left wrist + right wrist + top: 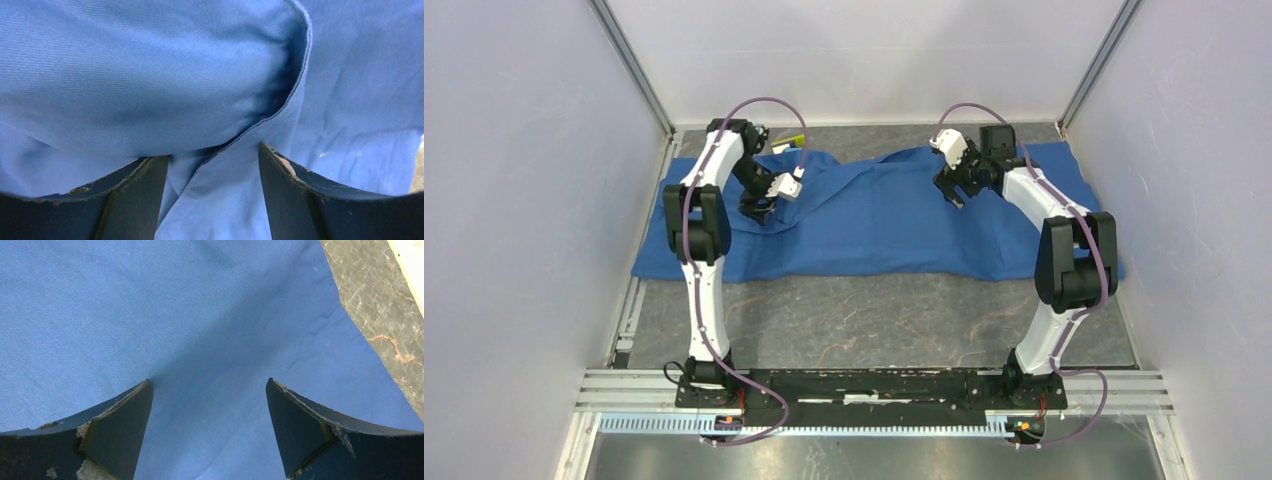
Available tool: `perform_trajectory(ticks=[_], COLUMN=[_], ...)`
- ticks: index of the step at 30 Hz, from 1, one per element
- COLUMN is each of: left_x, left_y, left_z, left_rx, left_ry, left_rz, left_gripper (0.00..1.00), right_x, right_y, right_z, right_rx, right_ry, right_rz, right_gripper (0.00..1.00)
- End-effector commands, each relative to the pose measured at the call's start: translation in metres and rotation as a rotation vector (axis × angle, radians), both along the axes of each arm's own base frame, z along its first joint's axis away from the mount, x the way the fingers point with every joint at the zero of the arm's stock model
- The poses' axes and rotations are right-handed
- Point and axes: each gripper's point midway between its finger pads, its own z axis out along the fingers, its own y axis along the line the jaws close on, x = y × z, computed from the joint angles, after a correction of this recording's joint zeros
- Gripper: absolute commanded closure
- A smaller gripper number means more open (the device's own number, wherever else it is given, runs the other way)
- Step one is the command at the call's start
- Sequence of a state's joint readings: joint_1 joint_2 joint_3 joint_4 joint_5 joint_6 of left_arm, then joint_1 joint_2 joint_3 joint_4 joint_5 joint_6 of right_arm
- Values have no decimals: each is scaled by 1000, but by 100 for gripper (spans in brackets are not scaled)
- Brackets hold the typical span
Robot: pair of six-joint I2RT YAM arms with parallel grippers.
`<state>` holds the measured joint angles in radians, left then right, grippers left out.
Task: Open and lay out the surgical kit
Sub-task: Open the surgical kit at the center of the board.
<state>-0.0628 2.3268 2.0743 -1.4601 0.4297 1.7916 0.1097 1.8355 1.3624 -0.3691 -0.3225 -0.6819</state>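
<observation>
The surgical kit shows only as its large blue cloth wrap [874, 215], spread rumpled across the far half of the table. My left gripper [759, 210] is down on the cloth's left part. In the left wrist view its jaws stand apart with a hemmed fold of the cloth [220, 195] lying between the left gripper's [214, 151] fingers. My right gripper [952, 190] hovers over the cloth's right part. Its wrist view has the right gripper [209, 381] open, with only smooth cloth [165, 315] beneath. What lies under the wrap is hidden.
A small white and yellow object [789, 143] lies at the cloth's back left edge. Grey marbled table [874, 320] runs bare in front of the cloth and shows beside it [380, 305]. White walls close in on the left, right and back.
</observation>
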Motion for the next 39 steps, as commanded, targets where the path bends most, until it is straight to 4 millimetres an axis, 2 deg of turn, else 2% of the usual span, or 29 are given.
perform_trajectory(ticks=[1,3,4,7,9,10,16,20,23,24,32,34,35,38,39], left_x=[3,5,6,11,15,17,37,60,92,105,212,234,241,252,252], left_y=[9,10,12,17,22,24,37,45,47,64,105,115,119,128,128], left_z=[4,2,1,-1,1,3,29,50,64,69,95,96,96,93,91], left_rx=[26,34,42,76,107,117,143,126,103,96,110,130,140,160,161], left_ry=[-5,1,4,2,-3,-8,-102,-217,-350,-398,-803,-887,-916,-966,-966], left_rz=[-113,-111,-112,-99,-76,-62,2,50,120,182,406,465,485,523,529], left_gripper=[29,35,42,73,91,97,98,98,98,98,98,92,81,26,17], right_x=[3,4,4,5,5,6,8,11,17,20,26,25,25,24,23], right_y=[1,1,-1,-3,-4,-5,-9,-12,-14,-14,-16,-16,-16,-18,-19], right_z=[-6,-10,-10,-14,-14,-14,-13,-8,1,4,2,0,-1,-4,-7], right_rx=[-2,-6,-10,-21,-28,-31,-52,-72,-83,-83,-92,-91,-93,-101,-105], right_ry=[18,26,29,34,33,31,24,11,-13,-20,-15,-6,-3,2,8], right_rz=[6,3,-1,-6,-9,-11,-21,-25,-33,-34,-47,-48,-51,-57,-61], right_gripper=[9,9,9,9,9,9,9,9,9,9,9,9,9,9,9])
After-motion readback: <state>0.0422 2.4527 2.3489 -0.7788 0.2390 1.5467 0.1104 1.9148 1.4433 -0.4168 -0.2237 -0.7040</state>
